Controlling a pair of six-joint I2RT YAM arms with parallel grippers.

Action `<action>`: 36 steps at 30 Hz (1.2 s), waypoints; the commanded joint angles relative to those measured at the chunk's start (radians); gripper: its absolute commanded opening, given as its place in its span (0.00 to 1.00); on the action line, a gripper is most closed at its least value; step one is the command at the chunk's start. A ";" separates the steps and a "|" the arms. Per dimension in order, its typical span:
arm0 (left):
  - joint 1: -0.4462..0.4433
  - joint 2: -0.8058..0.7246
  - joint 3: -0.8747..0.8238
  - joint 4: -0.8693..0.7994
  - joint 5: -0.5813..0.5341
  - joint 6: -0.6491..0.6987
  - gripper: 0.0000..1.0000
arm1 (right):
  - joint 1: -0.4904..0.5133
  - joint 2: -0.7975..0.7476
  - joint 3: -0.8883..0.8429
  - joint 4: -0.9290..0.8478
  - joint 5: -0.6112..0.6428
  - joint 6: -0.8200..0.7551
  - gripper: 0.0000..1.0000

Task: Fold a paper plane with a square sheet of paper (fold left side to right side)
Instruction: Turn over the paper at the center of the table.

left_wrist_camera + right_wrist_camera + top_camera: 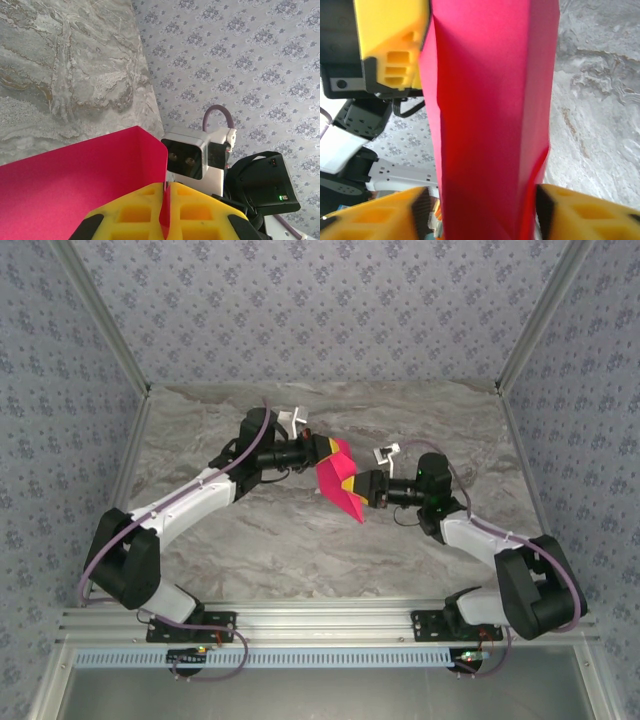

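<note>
**Surface** (250,550): grey marbled top with patterned walls on three sides. Nothing lies flat on it in the top view.

**Left arm** (190,500): reaches from the near left corner toward the middle of the surface.

**Right arm** (480,535): reaches from the near right corner to meet the left arm at the middle.

**Sheet of paper** (332,478): bright pink. It sits between the two arms over the middle of the surface and appears to be held clear of it. It is no longer a flat square. The right wrist view shows it bent lengthwise with a soft ridge down its face. The left wrist view shows one flap curling upward.

**Left pincer** (165,210): yellow fingers together, clamped on a thin edge of the sheet.

**Right pincer** (482,212): yellow fingers (580,212) stand apart, one on each side of the bulging paper. Whether they press on it cannot be told.

**Progress (judged)**:
- Done: the sheet is picked up and partly doubled over, so the side-to-side fold looks begun.
- Left: no sharp crease or pointed nose shows. The edges have yet to be lined up, the sheet laid down and the fold pressed flat.
</note>
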State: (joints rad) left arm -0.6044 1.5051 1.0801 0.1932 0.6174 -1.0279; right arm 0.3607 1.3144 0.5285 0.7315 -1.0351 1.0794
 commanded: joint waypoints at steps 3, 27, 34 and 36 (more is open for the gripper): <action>-0.003 -0.037 0.003 -0.002 0.010 0.020 0.11 | 0.005 -0.025 0.043 -0.117 0.012 -0.076 0.25; 0.038 -0.700 -0.183 -0.786 -0.778 0.296 0.64 | 0.588 0.310 0.764 -1.804 1.670 -0.675 0.07; 0.047 -0.762 -0.215 -0.831 -0.805 0.271 0.66 | 0.667 0.649 0.908 -1.902 1.863 -0.656 0.07; 0.049 -0.769 -0.217 -0.845 -0.807 0.269 0.66 | 0.684 0.725 0.940 -1.904 1.876 -0.660 0.08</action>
State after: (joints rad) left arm -0.5629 0.7528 0.8703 -0.6174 -0.1562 -0.7456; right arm 1.0256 1.9644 1.4155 -1.0863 0.7136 0.3923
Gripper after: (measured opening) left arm 0.658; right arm 0.078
